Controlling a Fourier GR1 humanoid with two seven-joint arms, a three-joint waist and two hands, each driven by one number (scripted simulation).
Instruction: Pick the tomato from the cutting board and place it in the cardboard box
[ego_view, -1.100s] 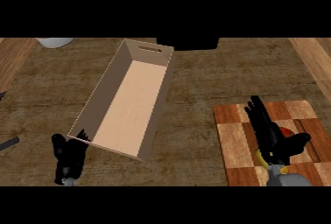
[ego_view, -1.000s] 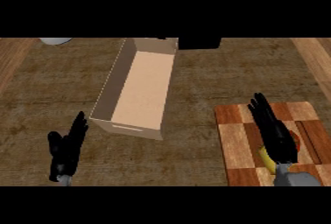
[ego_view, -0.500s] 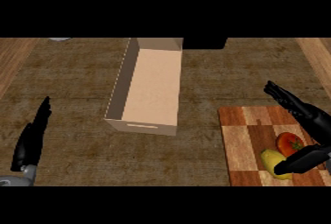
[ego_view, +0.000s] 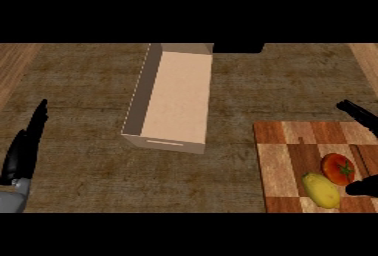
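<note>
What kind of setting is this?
Probably a kitchen counter set up for food prep: a checkered wooden cutting board holds a red tomato and a yellow potato-like vegetable, beside an open cardboard box on the dark mottled countertop.

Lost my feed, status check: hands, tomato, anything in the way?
Right hand open beside tomato, not gripping. Left hand open, resting at left edge. Tomato on cutting board, yellow fruit touching it. Cardboard box open.

No readable text, labels, brands or numbers anywhere (cardboard box (ego_view: 173, 100) plain, cutting board (ego_view: 284, 165) unmarked).
</note>
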